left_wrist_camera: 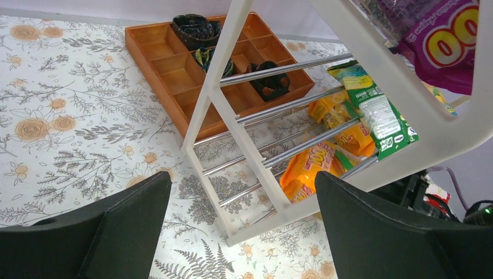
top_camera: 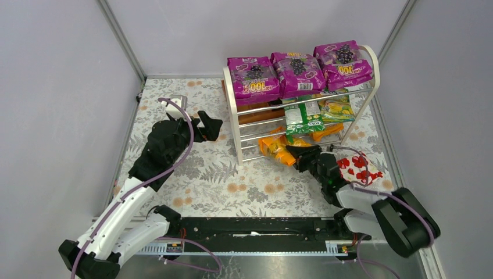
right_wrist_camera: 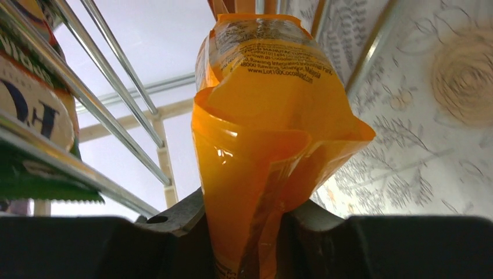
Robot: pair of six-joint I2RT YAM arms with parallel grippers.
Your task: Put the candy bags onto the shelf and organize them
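**Orange bag: soft, slick, being pinched by its end**

Orange bag [right_wrist_camera: 261, 133] is being gripped at the shelf [top_camera: 231, 110] bottom tier, R gripper [right_wrist_camera: 247, 244] clamped on its crumpled end. Prob. light, floppy, slippery film, so hold is best taken near the flat seam. L gripper [left_wrist_camera: 241, 232] is being shown w/ jaws apart, empty.

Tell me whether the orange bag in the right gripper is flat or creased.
Creased: the right gripper pinches the orange bag, whose near end is folded and bunched in the grip.
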